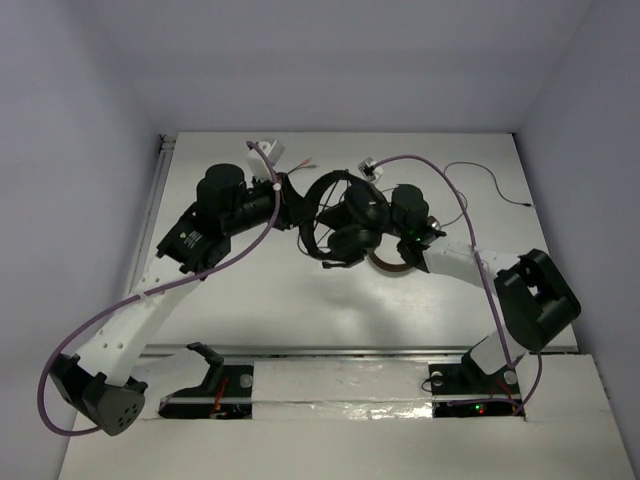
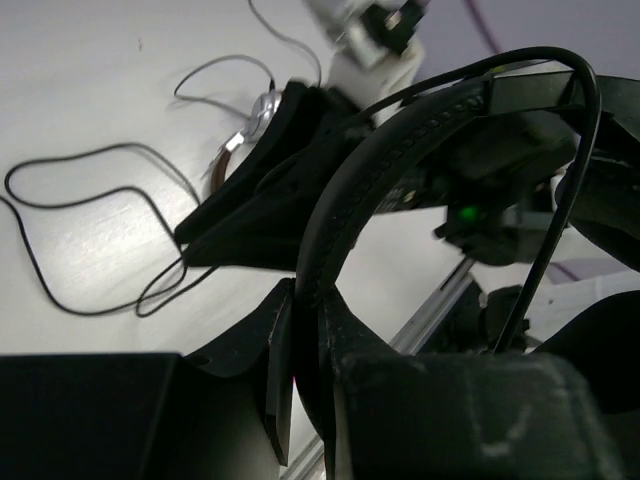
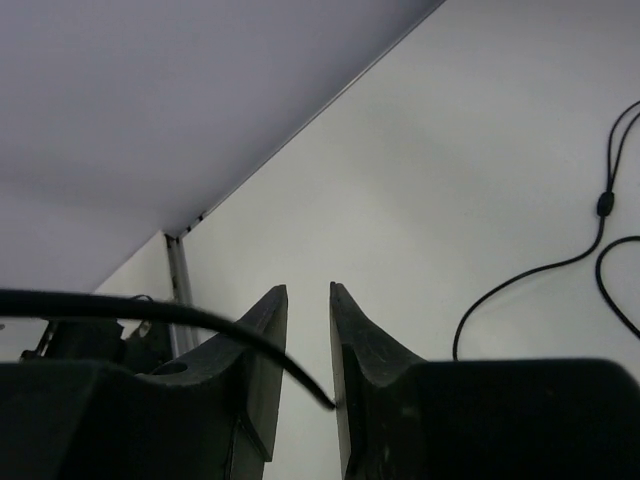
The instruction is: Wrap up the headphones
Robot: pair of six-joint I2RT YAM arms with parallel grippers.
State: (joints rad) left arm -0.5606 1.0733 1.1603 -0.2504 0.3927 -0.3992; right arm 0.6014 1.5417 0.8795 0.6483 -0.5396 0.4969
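Observation:
The black headphones (image 1: 345, 225) hang above the middle of the table. My left gripper (image 1: 303, 205) is shut on their black headband (image 2: 380, 170), which runs up from between the jaws (image 2: 305, 292). A thin black cable (image 2: 560, 200) arcs over the band. My right gripper (image 1: 388, 208) is right beside the earcups. In the right wrist view its jaws (image 3: 308, 290) stand a narrow gap apart, not closed on the cable (image 3: 200, 320), which runs between them. More cable (image 1: 470, 185) lies looped on the table to the far right.
Brown-banded headphones (image 1: 392, 266) with a silver earcup (image 2: 262, 108) lie on the table under the right wrist. Loose cable loops (image 2: 90, 230) lie on the white table (image 1: 260, 300). White walls close in the sides and back. A metal rail (image 1: 350, 352) runs along the near edge.

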